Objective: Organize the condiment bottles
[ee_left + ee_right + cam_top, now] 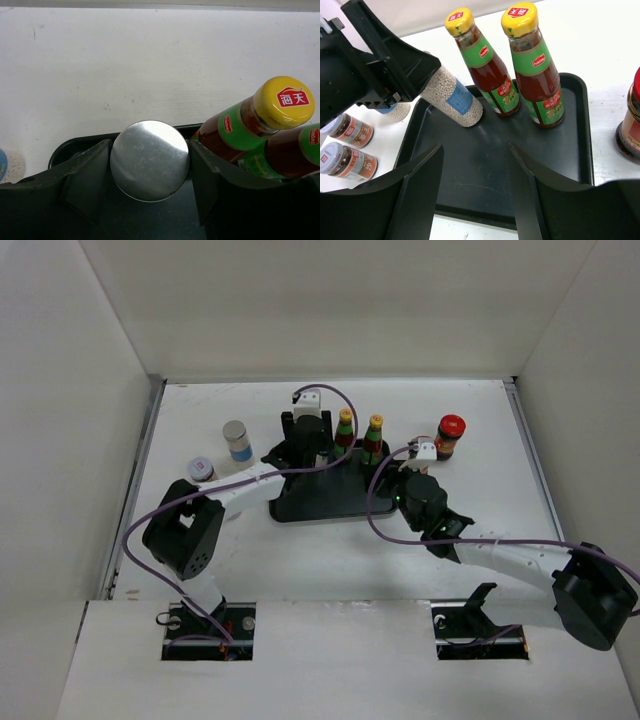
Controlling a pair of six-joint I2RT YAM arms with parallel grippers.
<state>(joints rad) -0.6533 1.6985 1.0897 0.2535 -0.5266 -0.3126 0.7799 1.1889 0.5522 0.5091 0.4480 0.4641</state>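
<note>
**Ana:** What do we see from above?

**Ben:** The left hand is over the far side of the black tray. It is just left of the two yellow-capped bottles standing in the tray. The right hand is at the tray's right edge. A red-lidded jar stands on the worktop to the right. The other shaker and a small jar stand on the left.

**Ana:** And the left wrist view?

**Ben:** The fingers press on both sides of a silver-lidded shaker. They are pinching it, just inside the tray's far rim.

**Ana:** The right wrist view?

**Ben:** The right hand's fingers are spread, with nothing between them. The held shaker leans over, with its bottom low at the tray floor. I can't tell if it touches.

**Ana:** Which step is this?

**Ben:** I think it's putting this shaker in the tray. Next it should stand it up straight. Then it should let go without bumping the bottles.
</note>
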